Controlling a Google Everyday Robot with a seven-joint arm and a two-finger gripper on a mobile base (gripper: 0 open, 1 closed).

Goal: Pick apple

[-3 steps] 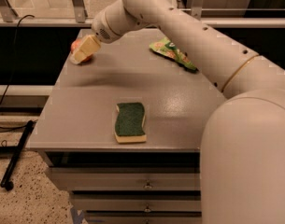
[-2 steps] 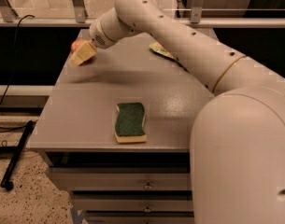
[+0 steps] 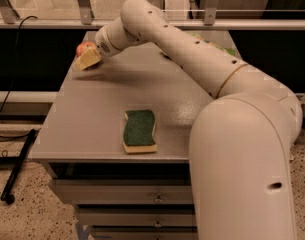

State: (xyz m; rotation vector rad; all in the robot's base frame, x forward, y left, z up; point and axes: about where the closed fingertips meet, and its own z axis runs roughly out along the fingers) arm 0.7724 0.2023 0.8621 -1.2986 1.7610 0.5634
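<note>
At the far left corner of the table (image 3: 107,99): gripper (image 3: 86,60), tan-tipped, right against the red apple (image 3: 84,47). Impossible to tell whether open, closed or gripping. Near the front edge, well apart from both: green sponge (image 3: 139,130), lying flat. Reaching in from the right: white arm (image 3: 192,59).

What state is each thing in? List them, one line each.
apple: at the table's far left corner, partly covered by the gripper; not lifted.
gripper: at the far left corner, right against the apple.
sponge: lying flat, green side up, near the front edge, apart from the arm.
drawers: shut.
</note>
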